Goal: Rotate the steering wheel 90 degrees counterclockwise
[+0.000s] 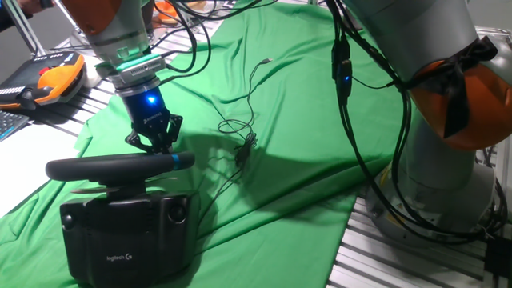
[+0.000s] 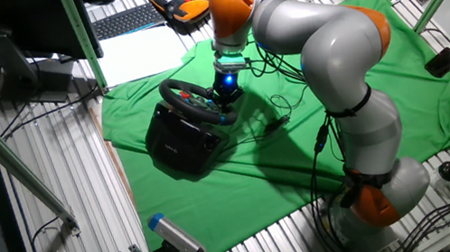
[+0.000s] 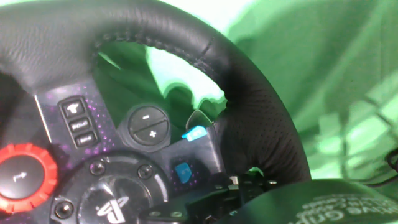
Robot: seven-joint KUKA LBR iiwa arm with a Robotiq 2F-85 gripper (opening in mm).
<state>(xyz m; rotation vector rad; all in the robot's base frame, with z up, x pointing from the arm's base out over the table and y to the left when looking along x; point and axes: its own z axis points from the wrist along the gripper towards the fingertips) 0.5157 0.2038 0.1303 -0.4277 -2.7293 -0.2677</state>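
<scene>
I'm right down on the steering wheel (image 1: 120, 166) now, which sits on its boxy black base (image 1: 128, 236) at the near left of the green cloth (image 1: 304, 104), white logo facing the fixed camera. My claw (image 1: 152, 142) is at the rim's right-hand stretch, fingers shut with nothing between them, though whether they are pressing on the rim I cannot tell from here. So I read this as the step of pushing the wheel round with shut fingers, with the turn itself not yet done. Next comes a push with the fingers still shut, a sweep along the rim's arc, counterclockwise, keeping my wrist following the curve so the fingers don't slip off. Through my hand camera the rim (image 3: 249, 106) fills the frame: stitched, perforated black leather, thick and rounded, soft enough to give grip. Inside it, a red ring dial (image 3: 25, 177), small plus-minus button (image 3: 148, 124), a blue lit tab (image 3: 194, 133). Further right, thin black wires (image 1: 240, 132) lie loose on the wrinkled cloth, clear of my path, I'd say.
</scene>
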